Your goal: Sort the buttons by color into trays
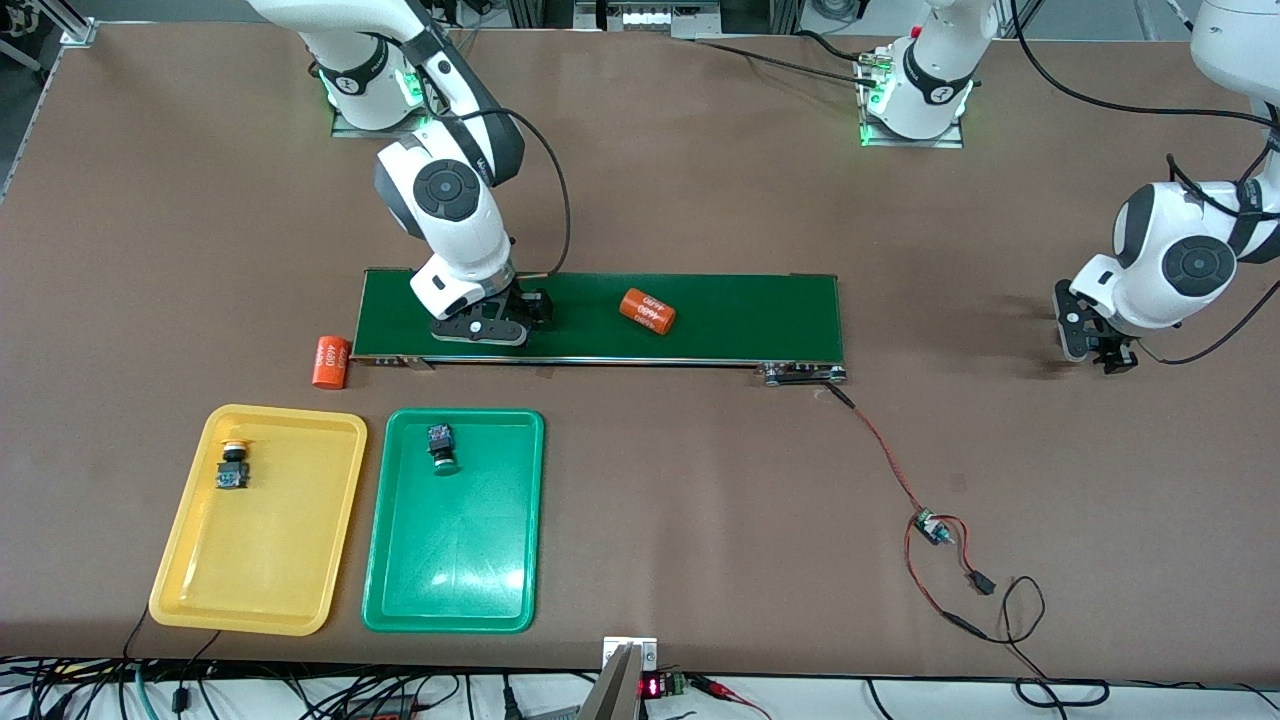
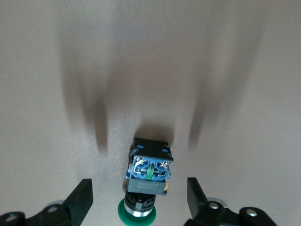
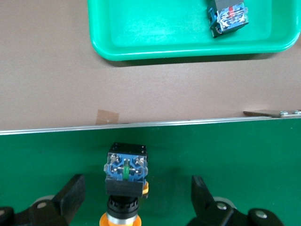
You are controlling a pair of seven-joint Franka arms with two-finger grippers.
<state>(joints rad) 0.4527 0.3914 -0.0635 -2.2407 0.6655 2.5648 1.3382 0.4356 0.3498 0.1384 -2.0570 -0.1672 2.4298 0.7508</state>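
Note:
My right gripper (image 1: pixel 508 318) is low over the dark-green conveyor belt (image 1: pixel 720 320), fingers open on either side of a yellow-orange-capped button (image 3: pixel 124 181) lying on the belt. My left gripper (image 1: pixel 1098 350) is low over the bare table at the left arm's end, open around a green-capped button (image 2: pixel 148 175) lying on its side. The yellow tray (image 1: pixel 260 570) holds one yellow-capped button (image 1: pixel 233 467). The green tray (image 1: pixel 450 570) holds one green-capped button (image 1: pixel 441 447); both also show in the right wrist view, tray (image 3: pixel 188 51) and button (image 3: pixel 229 16).
One orange cylinder (image 1: pixel 647 311) lies on the belt. Another (image 1: pixel 330 361) lies on the table by the belt's end, above the yellow tray. A red-black cable with a small board (image 1: pixel 935 528) runs from the belt's other end toward the front edge.

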